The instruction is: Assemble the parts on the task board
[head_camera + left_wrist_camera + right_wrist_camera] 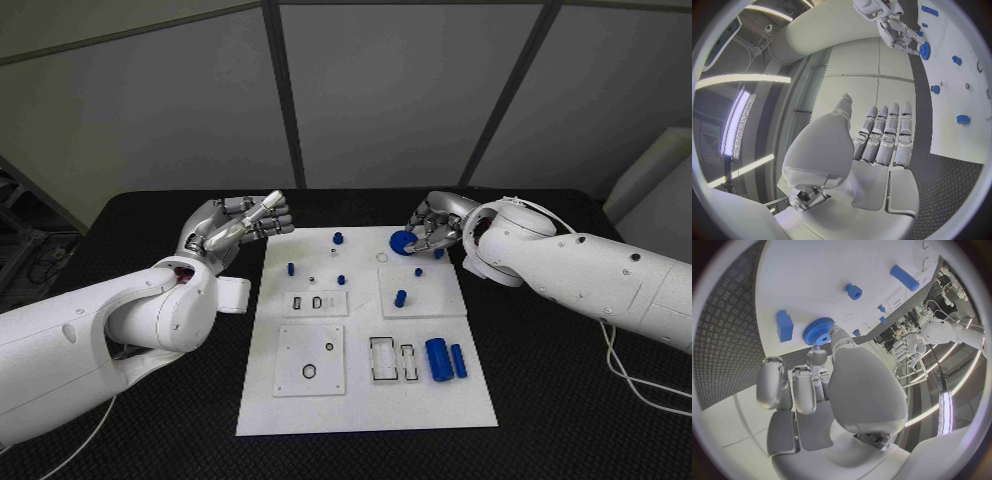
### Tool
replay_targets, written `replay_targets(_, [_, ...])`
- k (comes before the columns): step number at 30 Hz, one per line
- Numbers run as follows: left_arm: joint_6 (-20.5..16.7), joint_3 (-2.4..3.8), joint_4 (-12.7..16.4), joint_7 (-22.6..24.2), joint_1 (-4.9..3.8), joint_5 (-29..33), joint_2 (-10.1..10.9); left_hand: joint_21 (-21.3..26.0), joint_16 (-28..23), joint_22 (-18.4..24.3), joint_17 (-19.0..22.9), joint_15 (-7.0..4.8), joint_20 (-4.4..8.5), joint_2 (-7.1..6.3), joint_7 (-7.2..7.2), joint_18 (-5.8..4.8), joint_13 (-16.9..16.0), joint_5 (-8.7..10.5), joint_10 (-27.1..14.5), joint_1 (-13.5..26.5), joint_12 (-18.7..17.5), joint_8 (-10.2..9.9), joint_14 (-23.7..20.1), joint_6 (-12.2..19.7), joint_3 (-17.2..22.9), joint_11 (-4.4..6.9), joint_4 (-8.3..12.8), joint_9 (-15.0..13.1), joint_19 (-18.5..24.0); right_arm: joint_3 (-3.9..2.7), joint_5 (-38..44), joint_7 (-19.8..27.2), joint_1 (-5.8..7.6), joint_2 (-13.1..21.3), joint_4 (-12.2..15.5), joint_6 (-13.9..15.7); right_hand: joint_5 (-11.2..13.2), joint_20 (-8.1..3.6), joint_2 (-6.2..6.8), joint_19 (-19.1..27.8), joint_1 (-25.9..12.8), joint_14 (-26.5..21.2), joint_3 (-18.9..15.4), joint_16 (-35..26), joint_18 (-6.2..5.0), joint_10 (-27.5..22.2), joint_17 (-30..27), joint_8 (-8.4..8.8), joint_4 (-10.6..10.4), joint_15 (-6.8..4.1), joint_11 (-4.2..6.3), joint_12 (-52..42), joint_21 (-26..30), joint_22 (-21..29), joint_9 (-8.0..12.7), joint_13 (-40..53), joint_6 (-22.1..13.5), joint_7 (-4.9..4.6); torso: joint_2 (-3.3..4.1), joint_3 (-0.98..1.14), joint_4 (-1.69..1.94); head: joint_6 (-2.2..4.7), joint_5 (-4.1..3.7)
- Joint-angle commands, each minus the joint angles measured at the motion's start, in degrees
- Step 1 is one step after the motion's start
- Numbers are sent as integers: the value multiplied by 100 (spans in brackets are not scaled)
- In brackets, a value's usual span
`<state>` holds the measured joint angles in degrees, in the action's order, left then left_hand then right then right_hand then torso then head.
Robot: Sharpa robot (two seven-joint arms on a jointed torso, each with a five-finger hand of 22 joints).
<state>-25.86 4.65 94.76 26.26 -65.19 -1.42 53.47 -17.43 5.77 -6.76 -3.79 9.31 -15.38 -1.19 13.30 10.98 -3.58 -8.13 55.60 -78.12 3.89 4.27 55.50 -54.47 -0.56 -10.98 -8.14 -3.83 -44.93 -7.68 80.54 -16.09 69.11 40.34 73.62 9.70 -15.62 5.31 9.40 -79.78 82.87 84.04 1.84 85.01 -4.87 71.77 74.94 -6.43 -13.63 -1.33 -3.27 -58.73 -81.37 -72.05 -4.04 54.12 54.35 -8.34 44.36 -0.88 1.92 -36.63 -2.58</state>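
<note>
**Right hand holds a blue gear above the far edge of the board**

We see the white board (pixel 368 400) lying in the middle of the black tabletop (pixel 577 400), running from the centre of the frame down toward the bottom; the right hand (pixel 433 232) sits at the board's upper right corner, and its fingers (pixel 817 357) are grasping a blue gear (pixel 402 241) by its toothed rim; in the right wrist view the gear (pixel 820 332) shows its teeth and a centre hole, held just above the white surface.

The left hand (pixel 238 225) hangs over the tabletop just beside the board's upper left corner, apart from it; in the left wrist view its fingers (pixel 886 137) lie straight and side by side with nothing in them, so we read this hand as released.

On the board itself, a small blue peg (pixel 336 238) stands near the top edge, centre of the frame; another blue peg (pixel 401 296) stands on the raised square plate right of centre; two blue bars (pixel 446 360) lie side by side at the lower right, just beside a pair of rectangular slots (pixel 384 360); a few smaller blue pieces (pixel 293 268) dot the upper left part of the board; we cannot tell their shapes.

In the right wrist view a blue block (pixel 784 325) lies on the board just beside the held gear.
</note>
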Motion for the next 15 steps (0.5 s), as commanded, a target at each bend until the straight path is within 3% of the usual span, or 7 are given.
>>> replay_targets(1, [79,5,-2,32,-8,-44,-9,17,-27,8,5,-16,-15,61,-2,-46,-9,33,13,-1,-7,-30,36,-44,-9,0,35,3,13,-3,-60,-11,12,-20,-20,-64,-12,-8,-19,-55,14,387,-13,49,121,38,357,-26,-43,36,-3,-62,-47,-22,-3,53,-17,-4,1,3,-5,-3,-4])
replay_targets(15, [90,5,-7,19,-8,-44,-12,18,-29,9,5,-17,-15,63,-2,-46,-8,33,14,0,-8,-31,36,-45,-9,0,36,3,14,-3,80,-49,12,-105,-81,-170,-9,-8,-82,-113,105,408,23,109,143,100,489,-92,-41,32,9,-283,-108,-142,-17,288,68,11,2,6,-7,-19,-8])
